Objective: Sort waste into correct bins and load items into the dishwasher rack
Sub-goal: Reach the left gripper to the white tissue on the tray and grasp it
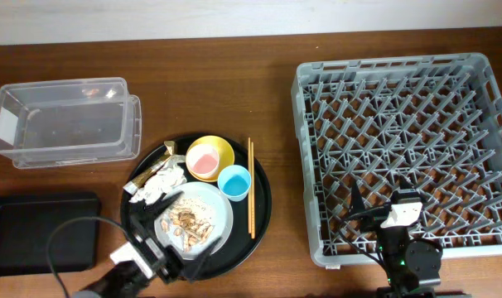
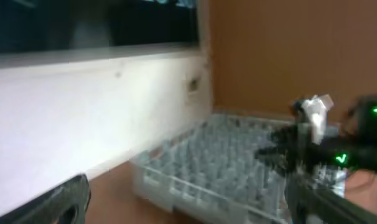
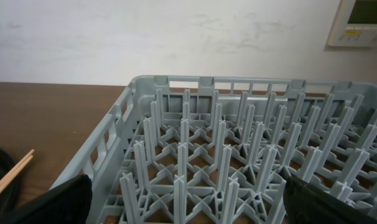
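The grey dishwasher rack (image 1: 404, 83) fills the right of the table. A round black tray (image 1: 263, 207) carries the yellow bowl (image 1: 222, 147) with the pink cup (image 1: 203, 162) in it. Also on it are the light-blue cup (image 1: 234, 182), the pale plate (image 1: 218, 207) with food scraps (image 1: 189, 222), the crumpled napkin (image 1: 157, 184) and the chopsticks (image 1: 251, 186). My left gripper (image 1: 172, 242) stands open above the plate's near edge, holding nothing. My right gripper (image 1: 383, 207) hangs open and empty over the rack's near side (image 3: 238, 155). The left wrist view is blurred.
The clear plastic tub (image 1: 65, 120) stands at the back left. The shallow black rectangular tray (image 1: 40, 232) lies at the front left. A pale wall runs behind the table. The chopsticks' tips (image 3: 11, 174) show left of the rack in the right wrist view.
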Action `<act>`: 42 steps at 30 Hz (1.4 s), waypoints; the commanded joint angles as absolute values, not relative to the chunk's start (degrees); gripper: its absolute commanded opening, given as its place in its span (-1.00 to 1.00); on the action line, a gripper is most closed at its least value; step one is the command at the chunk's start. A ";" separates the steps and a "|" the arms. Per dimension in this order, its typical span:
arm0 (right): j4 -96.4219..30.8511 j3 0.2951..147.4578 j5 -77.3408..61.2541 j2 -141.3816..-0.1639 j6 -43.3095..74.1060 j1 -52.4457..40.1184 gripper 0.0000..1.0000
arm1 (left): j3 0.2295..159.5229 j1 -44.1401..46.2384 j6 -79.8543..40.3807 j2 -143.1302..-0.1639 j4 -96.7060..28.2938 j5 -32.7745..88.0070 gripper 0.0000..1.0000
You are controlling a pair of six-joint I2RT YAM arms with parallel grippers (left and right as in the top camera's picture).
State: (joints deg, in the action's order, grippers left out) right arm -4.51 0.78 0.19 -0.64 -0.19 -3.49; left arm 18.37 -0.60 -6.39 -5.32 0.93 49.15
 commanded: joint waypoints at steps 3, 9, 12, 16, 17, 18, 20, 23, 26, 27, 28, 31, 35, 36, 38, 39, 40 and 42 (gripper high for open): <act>-4.69 0.32 0.67 -0.36 0.05 -3.75 0.97 | 44.51 -2.04 12.16 -25.08 -34.92 27.68 0.98; -4.69 0.32 0.67 -0.36 0.05 -3.75 0.97 | 57.12 -2.04 12.12 -36.05 -43.66 29.26 0.98; -4.69 0.32 0.67 -0.36 0.05 -3.75 0.97 | 57.60 -2.04 12.08 -38.92 -46.46 30.15 0.99; -4.71 0.32 0.67 -0.36 0.05 -3.75 0.97 | 57.80 -2.04 5.37 -46.59 -53.12 17.67 0.98; -4.69 0.32 0.67 -0.36 0.05 -3.75 0.97 | 58.24 -2.04 5.19 -49.95 -54.76 13.96 0.99; -4.69 0.32 0.67 -0.36 0.05 -3.75 0.97 | 58.85 -2.04 5.19 -53.10 -56.01 11.73 0.98; -4.69 0.32 0.67 -0.36 0.05 -3.75 0.97 | 59.53 -2.04 5.21 -58.98 -56.14 10.85 0.98; -4.69 0.32 0.67 -0.36 0.05 -3.75 0.97 | 59.53 -2.04 5.23 -65.32 -54.46 10.61 0.99; -4.69 0.32 0.67 -0.36 0.05 -3.75 0.97 | 59.53 -2.04 5.21 -70.04 -52.07 10.68 0.98; -4.69 0.32 0.67 -0.36 0.05 -3.75 0.97 | 59.53 -2.04 5.17 -72.10 -51.86 10.76 0.99; -4.71 0.32 0.67 -0.36 0.05 -3.75 0.97 | 59.53 -2.04 5.17 -73.80 -51.68 11.20 0.98; -4.69 0.32 0.67 -0.36 0.05 -3.75 0.96 | 59.51 -2.04 5.17 -77.01 -49.56 9.98 0.98; -4.69 0.32 0.67 -0.36 0.05 -3.75 0.97 | 59.51 -2.04 1.89 -81.67 -44.36 5.23 0.99; -4.69 0.32 0.67 -0.36 0.05 -3.75 0.97 | 59.51 -2.04 -0.14 -82.52 -43.81 4.64 0.98; -4.71 0.32 0.67 -0.36 0.05 -3.75 0.97 | 59.51 -2.04 -2.00 -84.36 -42.85 4.71 0.98; -4.69 0.32 0.67 -0.36 0.05 -3.75 0.97 | 59.51 -2.04 -1.98 -85.84 -42.26 5.37 0.98; -4.69 0.32 0.67 -0.36 0.05 -3.75 0.97 | 59.51 -2.04 -1.96 -86.35 -42.26 5.76 0.98; -4.69 0.32 0.67 -0.36 0.05 -3.75 0.97 | 59.29 -2.04 -1.96 -87.50 -42.78 5.74 0.40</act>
